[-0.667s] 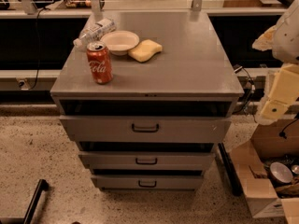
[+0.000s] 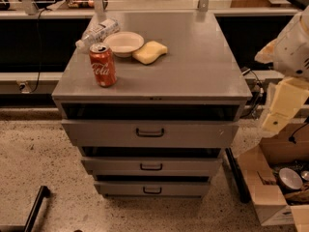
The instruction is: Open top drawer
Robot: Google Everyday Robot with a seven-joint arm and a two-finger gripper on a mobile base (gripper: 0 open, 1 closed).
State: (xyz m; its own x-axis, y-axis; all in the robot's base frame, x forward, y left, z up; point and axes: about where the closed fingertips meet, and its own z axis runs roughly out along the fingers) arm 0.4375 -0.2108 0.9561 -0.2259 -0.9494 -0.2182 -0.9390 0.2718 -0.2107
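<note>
Though beside top drawer (image 2: 193,134), gripper (image 2: 278,111) apart

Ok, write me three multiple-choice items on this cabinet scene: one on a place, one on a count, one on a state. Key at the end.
1. Where on the cabinet top does the red can stand? A front left; B back right; C dead centre.
2. How many drawer fronts does the cabinet show? A two; B three; C five.
3. Where is the tool relative to the handle of the top drawer? A clamped on it; B right of the cabinet, apart from it; C resting on it.
Key: 1 A, the can is near the front left corner. 2 B, three fronts are stacked. 3 B, the tool hangs beside the cabinet, handle untouched.
</note>
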